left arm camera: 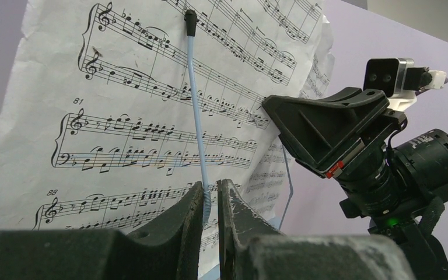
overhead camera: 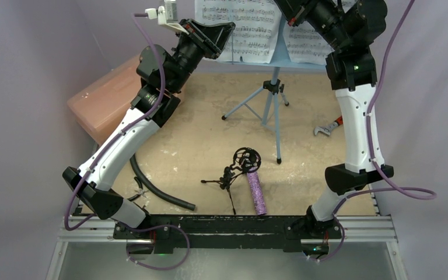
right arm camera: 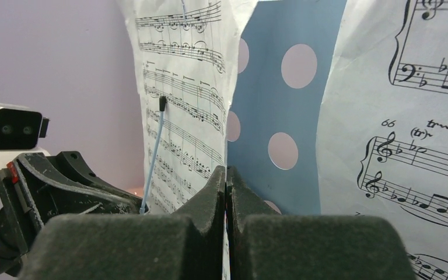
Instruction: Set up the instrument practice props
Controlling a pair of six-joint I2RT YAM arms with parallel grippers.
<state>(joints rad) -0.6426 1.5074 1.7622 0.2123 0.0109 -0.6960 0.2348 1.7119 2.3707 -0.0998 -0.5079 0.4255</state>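
Observation:
The light blue perforated music stand stands on its tripod at the back, with white sheet-music pages on its desk. My left gripper is at the left page. Its jaws are closed to a narrow slit on the stand's thin blue page-holder arm. My right gripper is shut on the inner edge of that same page, in front of the blue desk. The purple microphone lies beside the black mic stand, near the front.
A pink translucent box sits at the left behind my left arm. A black curved hose lies front left. A wrench lies near my right arm. A second page hangs on the right of the desk.

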